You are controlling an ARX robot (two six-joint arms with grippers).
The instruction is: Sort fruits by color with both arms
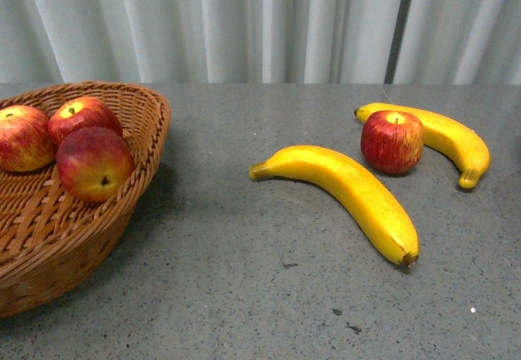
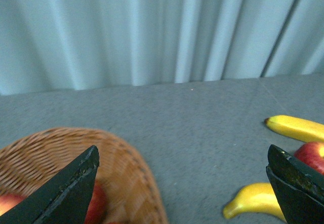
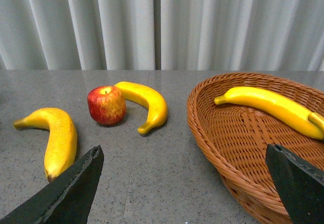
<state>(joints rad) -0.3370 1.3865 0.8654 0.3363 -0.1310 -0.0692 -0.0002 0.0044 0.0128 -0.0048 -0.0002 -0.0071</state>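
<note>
A red apple (image 1: 391, 141), yellow-streaked with a yellow stem dimple, stands on the grey table (image 1: 244, 295) between a nearer banana (image 1: 350, 197) and a farther banana (image 1: 444, 136), ahead of both arms. The left gripper (image 2: 182, 150), close over the apple basket (image 2: 139, 176), and the right gripper (image 3: 183, 150), facing the banana basket (image 3: 202, 117), gape wide, holding and touching nothing.

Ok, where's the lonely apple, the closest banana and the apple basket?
lonely apple (image 1: 391, 142): front view, its red side.
closest banana (image 1: 350, 187): front view, its middle.
apple basket (image 1: 161, 114): front view, its woven rim.
</note>
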